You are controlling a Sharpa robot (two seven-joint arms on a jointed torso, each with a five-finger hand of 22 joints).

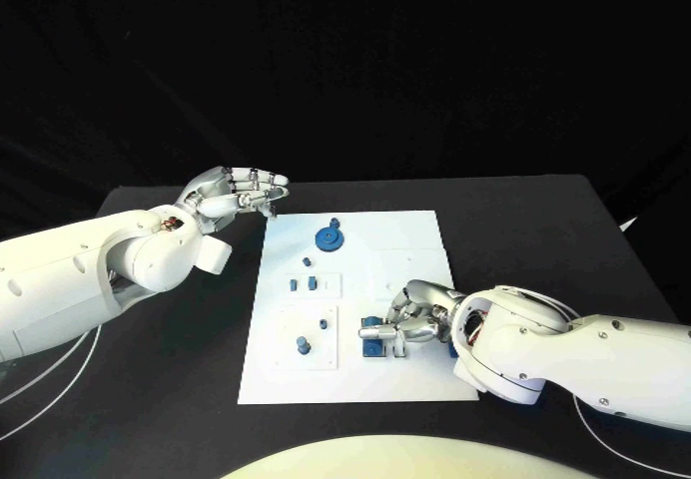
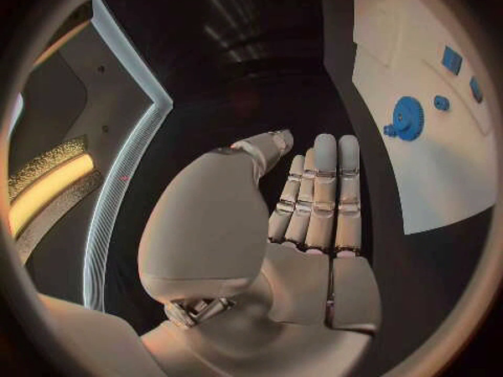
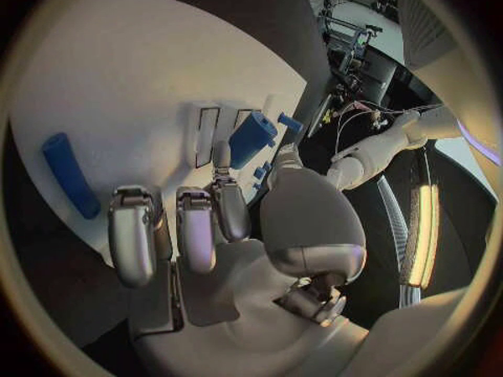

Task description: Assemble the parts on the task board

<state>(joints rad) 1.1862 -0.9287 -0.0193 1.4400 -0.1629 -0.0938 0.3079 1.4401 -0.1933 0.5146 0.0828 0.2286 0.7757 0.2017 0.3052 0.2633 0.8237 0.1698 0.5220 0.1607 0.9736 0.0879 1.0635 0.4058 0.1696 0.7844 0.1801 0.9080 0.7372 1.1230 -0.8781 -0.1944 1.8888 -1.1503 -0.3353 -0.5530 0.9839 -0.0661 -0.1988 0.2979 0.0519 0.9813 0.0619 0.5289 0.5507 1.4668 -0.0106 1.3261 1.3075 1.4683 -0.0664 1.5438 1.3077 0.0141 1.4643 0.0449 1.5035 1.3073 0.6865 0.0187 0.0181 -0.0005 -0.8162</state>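
The right hand [image 1: 417, 317] grips a blue block [image 1: 377, 334] on the task board [image 1: 403, 235]. The left hand [image 1: 231, 193] hovers beside the board, fingers extended, holding nothing.

A robotics laboratory or demonstration stage. A black table [image 1: 547, 230] stands against a black backdrop and carries a white task board [image 1: 417, 384] with small blue parts [image 1: 330, 238]. The right wrist view shows equipment racks and cabling [image 3: 351, 33] in the room behind; the left wrist view shows strip lighting [image 2: 126, 167].
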